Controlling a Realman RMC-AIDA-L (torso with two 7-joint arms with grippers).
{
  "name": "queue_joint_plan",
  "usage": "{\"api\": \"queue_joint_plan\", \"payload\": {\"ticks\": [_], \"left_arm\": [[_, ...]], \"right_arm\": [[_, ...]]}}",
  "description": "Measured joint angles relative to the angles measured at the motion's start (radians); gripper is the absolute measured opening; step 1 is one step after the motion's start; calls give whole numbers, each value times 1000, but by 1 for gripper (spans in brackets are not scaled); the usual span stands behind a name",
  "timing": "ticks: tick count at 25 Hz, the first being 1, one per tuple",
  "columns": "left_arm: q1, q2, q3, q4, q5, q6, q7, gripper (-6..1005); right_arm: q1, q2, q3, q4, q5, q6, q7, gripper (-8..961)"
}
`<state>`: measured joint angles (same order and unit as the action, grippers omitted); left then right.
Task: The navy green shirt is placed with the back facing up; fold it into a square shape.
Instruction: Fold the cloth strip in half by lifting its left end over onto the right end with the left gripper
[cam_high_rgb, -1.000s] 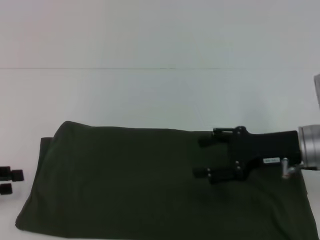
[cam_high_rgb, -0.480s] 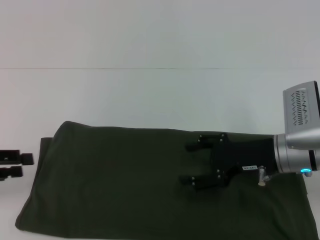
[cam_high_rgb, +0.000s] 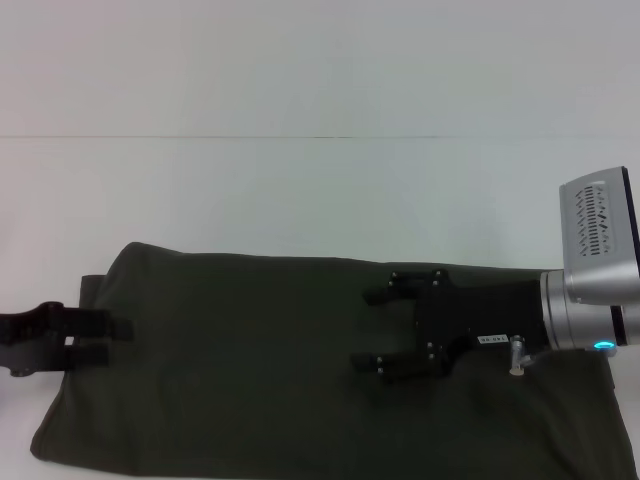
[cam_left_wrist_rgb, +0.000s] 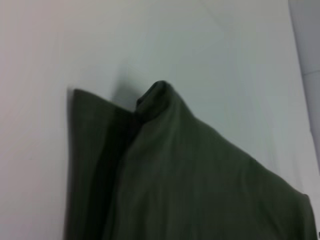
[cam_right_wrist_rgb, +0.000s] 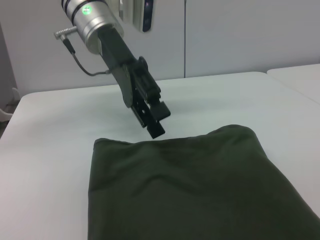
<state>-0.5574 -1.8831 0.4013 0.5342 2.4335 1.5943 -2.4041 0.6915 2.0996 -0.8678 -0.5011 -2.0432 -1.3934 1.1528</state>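
From the head camera, a large dark olive-green soft cotton shirt (cam_high_rgb: 290, 360) lies folded into a long band across the near part of a plain white table (cam_high_rgb: 320, 190), plain side up. The right gripper (cam_high_rgb: 372, 330), black on a silver wrist, reaches in from the right side and hovers over the right half of the shirt, its two fingers spread apart with nothing between them. The left gripper (cam_high_rgb: 108, 340), also black, comes in from the left edge and sits at the shirt's left end, its two fingers parted with a narrow gap; whether they pinch any cloth cannot be told.

From the left wrist camera, only the shirt (cam_left_wrist_rgb: 190, 180) on the white table (cam_left_wrist_rgb: 100, 45) shows: one end with a raised, rounded corner and a flatter layer of cloth lying beside it.

From the right wrist camera, the shirt (cam_right_wrist_rgb: 195, 190) spreads across the table (cam_right_wrist_rgb: 50, 130), and the left gripper (cam_right_wrist_rgb: 156, 122) hangs just above the shirt's far edge, angled downward.
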Motion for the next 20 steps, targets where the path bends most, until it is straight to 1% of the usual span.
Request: {"api": "queue_joint_plan", "payload": {"ticks": [6, 9, 13, 16, 20], "left_arm": [[7, -16, 20, -21, 2, -110, -19, 613], [18, -19, 21, -23, 5, -165, -36, 613], [24, -20, 21, -23, 5, -185, -34, 612], [24, -19, 22, -17, 6, -180, -32, 612], [25, -3, 22, 0, 6, -169, -35, 613]], "right_arm": [[-1, 0, 0, 1, 0, 1, 0, 887], [0, 0, 0, 1, 0, 1, -1, 887], [0, 0, 0, 1, 0, 1, -1, 887], [1, 0, 0, -1, 0, 2, -1, 887], [1, 0, 0, -6, 0, 2, -1, 887]]}}
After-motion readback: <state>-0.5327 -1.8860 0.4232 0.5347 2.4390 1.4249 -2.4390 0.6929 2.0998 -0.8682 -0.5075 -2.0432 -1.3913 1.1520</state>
